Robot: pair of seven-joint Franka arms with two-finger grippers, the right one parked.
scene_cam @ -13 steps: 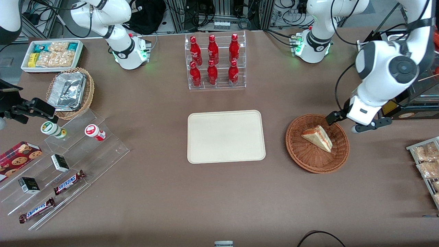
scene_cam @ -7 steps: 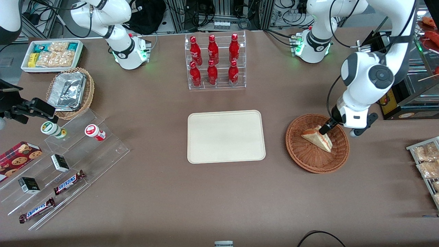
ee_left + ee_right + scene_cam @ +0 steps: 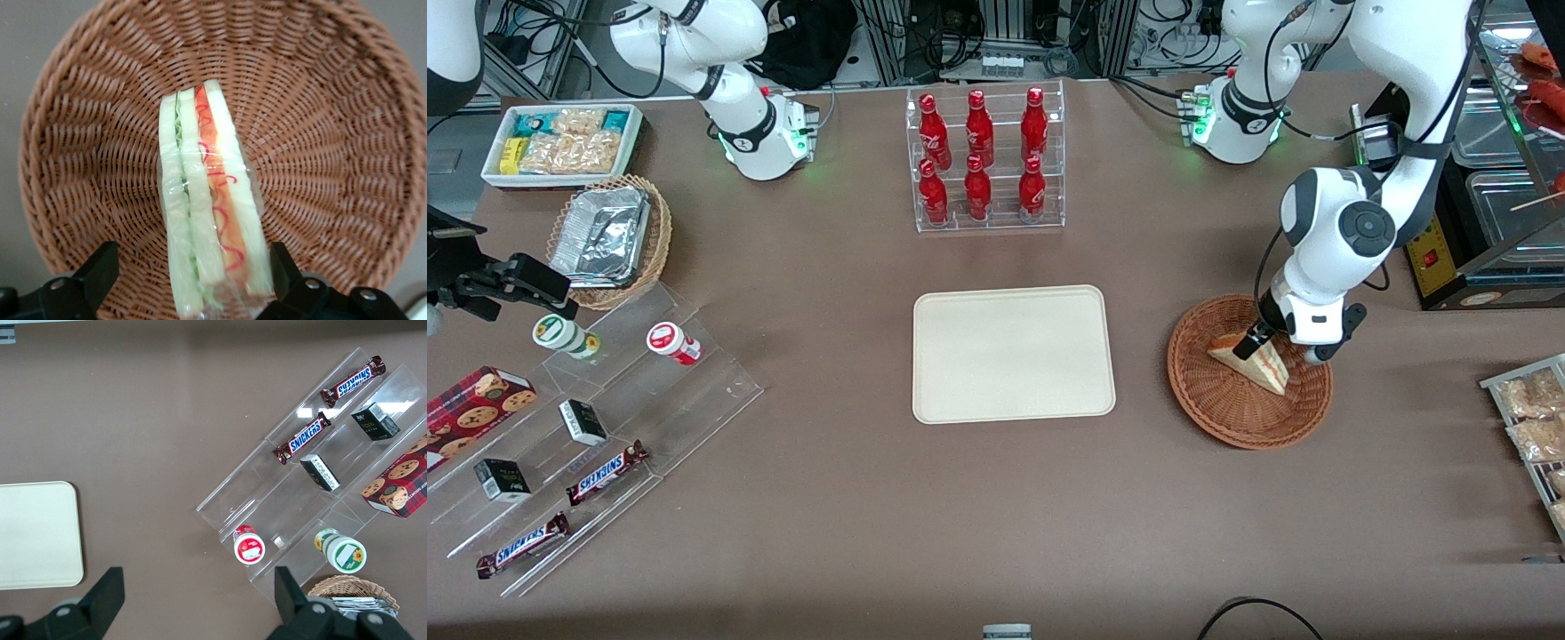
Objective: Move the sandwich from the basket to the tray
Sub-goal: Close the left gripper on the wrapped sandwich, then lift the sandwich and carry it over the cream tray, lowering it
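I find the gripper [image 3: 1258, 342] low over the basket [image 3: 1227, 418], jaws spread wide with one finger [image 3: 100, 270] on each side of the sandwich [image 3: 203, 207], neither pressing it. The sandwich stands on edge in the basket, wrapped in clear film. The tray [image 3: 1014, 354] lies well apart, toward the parked arm's end.

Rough woven wicker basket [image 3: 320, 133], glossy film-wrapped sandwich [image 3: 207, 200]
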